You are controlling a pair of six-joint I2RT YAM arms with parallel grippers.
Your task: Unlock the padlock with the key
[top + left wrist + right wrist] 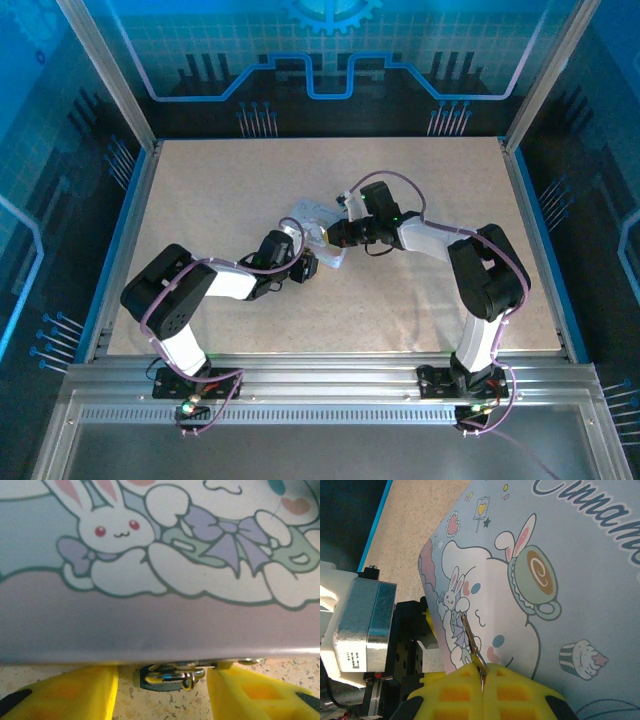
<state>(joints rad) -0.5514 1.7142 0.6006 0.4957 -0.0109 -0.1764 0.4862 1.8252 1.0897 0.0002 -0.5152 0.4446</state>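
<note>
**Key pinched over the tin, padlock between parted fingers**

Near the centre of the table (200, 200) lies the tin box (312, 222). In the left wrist view the padlock (167, 676) sits at 6 o'clock, tucked against the tin's lower edge. It is dark with a small silvery part. The left gripper (161, 682) is released, its yellow fingers (75, 692) standing apart at the padlock's 9 and 3 o'clock without touching it. In the right wrist view the right gripper (483, 669), at 6 o'clock, is clenched on a thin silvery key (469, 630) that points toward 11 o'clock across the pictured lid; whether its tip meets the padlock I cannot tell
</note>
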